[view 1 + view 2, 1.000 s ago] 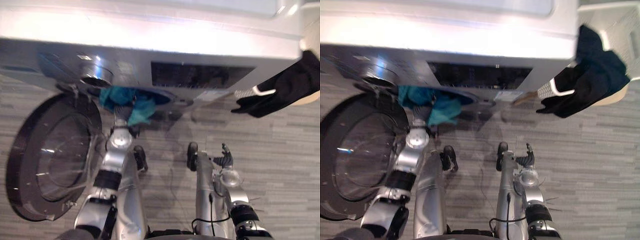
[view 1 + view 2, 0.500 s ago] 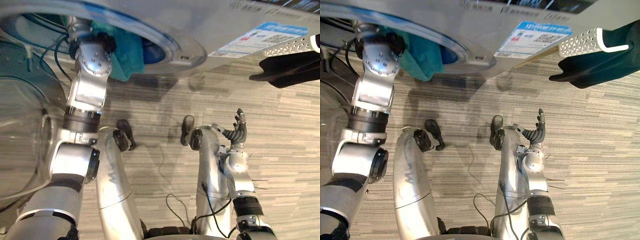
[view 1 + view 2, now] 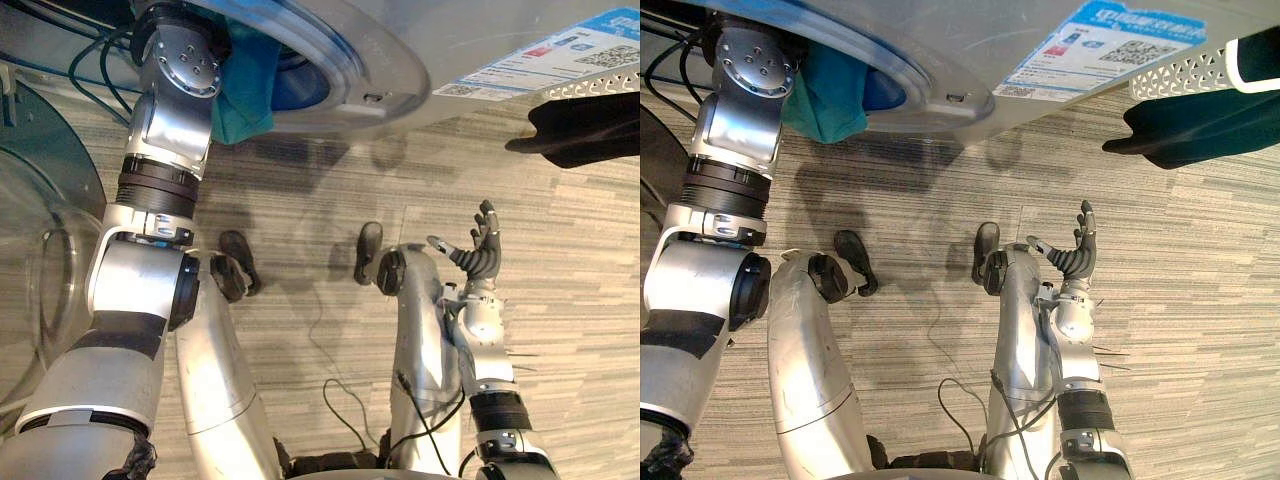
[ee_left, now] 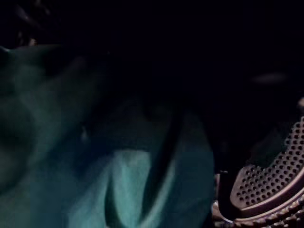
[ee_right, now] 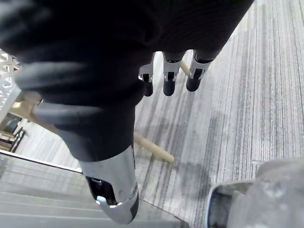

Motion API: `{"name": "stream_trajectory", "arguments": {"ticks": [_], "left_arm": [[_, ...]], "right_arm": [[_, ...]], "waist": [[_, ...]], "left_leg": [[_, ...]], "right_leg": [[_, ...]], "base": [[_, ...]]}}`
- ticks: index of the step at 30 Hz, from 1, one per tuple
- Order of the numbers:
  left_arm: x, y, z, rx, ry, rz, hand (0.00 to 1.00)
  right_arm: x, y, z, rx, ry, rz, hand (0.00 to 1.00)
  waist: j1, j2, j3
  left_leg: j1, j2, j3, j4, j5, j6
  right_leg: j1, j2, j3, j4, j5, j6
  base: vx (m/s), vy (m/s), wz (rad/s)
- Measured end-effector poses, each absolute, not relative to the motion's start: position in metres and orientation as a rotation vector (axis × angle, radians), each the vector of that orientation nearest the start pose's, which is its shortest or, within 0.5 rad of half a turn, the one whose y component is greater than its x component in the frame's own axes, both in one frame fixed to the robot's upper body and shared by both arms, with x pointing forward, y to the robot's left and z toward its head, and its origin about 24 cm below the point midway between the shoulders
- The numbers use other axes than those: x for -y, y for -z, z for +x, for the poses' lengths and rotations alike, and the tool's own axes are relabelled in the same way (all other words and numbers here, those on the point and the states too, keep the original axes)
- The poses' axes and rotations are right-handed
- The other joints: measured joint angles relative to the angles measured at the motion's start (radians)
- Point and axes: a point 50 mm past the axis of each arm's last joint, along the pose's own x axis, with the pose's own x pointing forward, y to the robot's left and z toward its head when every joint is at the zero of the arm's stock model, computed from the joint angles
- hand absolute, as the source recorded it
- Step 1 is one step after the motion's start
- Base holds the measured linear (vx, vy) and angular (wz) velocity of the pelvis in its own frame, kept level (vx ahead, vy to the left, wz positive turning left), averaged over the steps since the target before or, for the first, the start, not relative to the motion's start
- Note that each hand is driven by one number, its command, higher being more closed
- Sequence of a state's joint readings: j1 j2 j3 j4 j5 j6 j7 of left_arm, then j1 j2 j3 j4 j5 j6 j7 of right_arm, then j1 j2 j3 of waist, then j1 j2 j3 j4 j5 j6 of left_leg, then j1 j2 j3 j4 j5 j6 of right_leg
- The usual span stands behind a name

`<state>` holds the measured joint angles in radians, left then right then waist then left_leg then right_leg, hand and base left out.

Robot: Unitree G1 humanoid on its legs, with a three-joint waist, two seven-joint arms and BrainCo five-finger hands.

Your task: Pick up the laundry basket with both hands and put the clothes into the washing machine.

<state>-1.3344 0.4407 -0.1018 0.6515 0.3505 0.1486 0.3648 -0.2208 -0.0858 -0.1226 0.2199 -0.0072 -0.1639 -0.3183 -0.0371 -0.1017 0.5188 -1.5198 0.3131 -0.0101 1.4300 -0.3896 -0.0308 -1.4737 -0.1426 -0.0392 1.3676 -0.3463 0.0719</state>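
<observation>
Currently the left arm (image 3: 165,130) is reaching up and forward into the round opening of the washing machine (image 3: 400,40). The left robot hand is sitting past the rim, inside the drum, so it cannot be told whether it is gripping anything. A teal cloth (image 3: 245,90) is hanging half out of the opening, draping over the lower rim just beside the wrist. The left wrist view is looking into the dark drum, where more of the teal cloth is lying in folds next to a perforated part (image 4: 270,185).

The right robot hand (image 3: 478,255) is hovering low over the floor (image 3: 560,260), well apart from the machine. It is opening wide, with the fingers (image 5: 168,80) stretching out straight and the thumb standing apart from them, and it is holding nothing.

The laundry basket (image 3: 1175,72), white with a fine mesh wall, is sitting to the right of the machine, close to its front corner. A dark garment (image 3: 1200,125) is spilling over its rim toward the floor. Neither robot hand is touching the basket.

The machine's glass door (image 3: 40,250) is standing open on the left. The floor is showing grey planks with a streaky grain. A pale wooden leg (image 5: 152,148) is slanting down to it in the right wrist view.

A blue-and-white sticker (image 3: 1110,40) with a square code is sitting on the machine's front beside the opening; its print is too small to make out.
</observation>
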Motion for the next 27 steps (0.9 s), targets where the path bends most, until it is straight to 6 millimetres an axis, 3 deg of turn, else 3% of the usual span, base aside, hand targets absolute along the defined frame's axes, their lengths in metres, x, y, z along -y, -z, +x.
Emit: {"name": "stream_trajectory", "arguments": {"ticks": [5, 9, 11, 15, 17, 18, 20, 22, 24, 25, 27], "left_arm": [[-0.173, -0.34, 0.386, 0.626, -0.461, 0.548, 0.0], [-0.189, -0.298, 0.383, 0.552, -0.463, 0.483, 0.0], [-0.192, -0.271, 0.379, 0.515, -0.453, 0.453, 0.0], [-0.204, -0.199, 0.362, 0.378, -0.453, 0.431, 0.0], [-0.203, -0.145, 0.346, 0.241, -0.439, 0.378, 0.0], [-0.203, -0.131, 0.341, 0.204, -0.433, 0.357, 0.0], [-0.197, -0.076, 0.315, 0.038, -0.414, 0.28, 0.0], [-0.195, -0.046, 0.297, -0.063, -0.415, 0.242, 0.0], [-0.195, -0.007, 0.266, -0.202, -0.407, 0.209, 0.0], [-0.195, 0.001, 0.259, -0.234, -0.404, 0.209, 0.0], [-0.195, 0.034, 0.235, -0.372, -0.386, 0.21, 0.0]], "right_arm": [[0.195, -0.05, 0.283, 0.082, 0.378, -0.051, 0.0], [0.189, -0.026, 0.273, -0.037, 0.378, -0.045, 0.0], [0.189, -0.016, 0.266, -0.082, 0.384, -0.044, 0.0], [0.191, -0.011, 0.261, -0.108, 0.39, -0.052, 0.0], [0.193, -0.007, 0.257, -0.127, 0.394, -0.064, 0.0], [0.193, -0.005, 0.257, -0.136, 0.393, -0.065, 0.0], [0.194, 0.003, 0.25, -0.179, 0.388, -0.07, 0.0], [0.195, 0.011, 0.245, -0.222, 0.386, -0.074, 0.0], [0.194, 0.025, 0.237, -0.286, 0.38, -0.082, 0.0], [0.193, 0.029, 0.234, -0.304, 0.378, -0.084, 0.0], [0.195, 0.048, 0.22, -0.402, 0.375, -0.095, 0.0]], "waist": [[0.018, -0.002, -0.002], [0.037, -0.003, -0.008], [0.049, -0.002, -0.047], [0.057, -0.002, -0.077], [0.059, 0.002, -0.099], [0.061, 0.003, -0.106], [0.079, 0.006, -0.126], [0.082, 0.012, -0.14], [0.089, 0.012, -0.168], [0.093, 0.014, -0.173], [0.107, 0.028, -0.221]], "left_leg": [[0.07, -0.016, -0.018, -0.044, 0.013, -0.022], [0.187, -0.018, -0.027, -0.153, 0.041, -0.054], [0.222, -0.019, -0.027, -0.213, 0.06, -0.059], [0.349, -0.026, -0.025, -0.328, 0.087, -0.082], [0.437, -0.038, -0.019, -0.409, 0.106, -0.088], [0.459, -0.039, -0.017, -0.427, 0.109, -0.09], [0.563, -0.049, -0.006, -0.51, 0.125, -0.098], [0.636, -0.053, -0.005, -0.571, 0.139, -0.102], [0.774, -0.066, 0.023, -0.692, 0.17, -0.103], [0.814, -0.07, 0.031, -0.73, 0.181, -0.103], [0.933, -0.084, 0.057, -0.853, 0.216, -0.098]], "right_leg": [[0.08, -0.013, -0.028, -0.021, -0.016, -0.014], [0.212, -0.015, -0.075, -0.114, -0.016, -0.034], [0.25, -0.015, -0.095, -0.163, -0.014, -0.041], [0.378, -0.015, -0.129, -0.256, -0.012, -0.05], [0.466, -0.018, -0.151, -0.321, -0.011, -0.051], [0.487, -0.018, -0.152, -0.337, -0.009, -0.054], [0.588, -0.017, -0.165, -0.407, -0.006, -0.057], [0.665, -0.016, -0.182, -0.464, 0.002, -0.057], [0.79, -0.016, -0.189, -0.566, 0.025, -0.048], [0.825, -0.016, -0.191, -0.598, 0.033, -0.045], [0.935, -0.015, -0.203, -0.713, 0.066, -0.034]], "base": [[0.01, -0.05, 0.18], [0.03, -0.069, 0.16], [0.06, -0.105, 0.16], [0.1, -0.08, 0.2], [0.13, -0.094, 0.27], [0.1, -0.064, 0.17], [0.14, -0.075, 0.18], [0.11, -0.051, 0.24], [0.15, -0.035, 0.21], [0.17, -0.016, 0.11], [0.15, 0.003, 0.12]]}}
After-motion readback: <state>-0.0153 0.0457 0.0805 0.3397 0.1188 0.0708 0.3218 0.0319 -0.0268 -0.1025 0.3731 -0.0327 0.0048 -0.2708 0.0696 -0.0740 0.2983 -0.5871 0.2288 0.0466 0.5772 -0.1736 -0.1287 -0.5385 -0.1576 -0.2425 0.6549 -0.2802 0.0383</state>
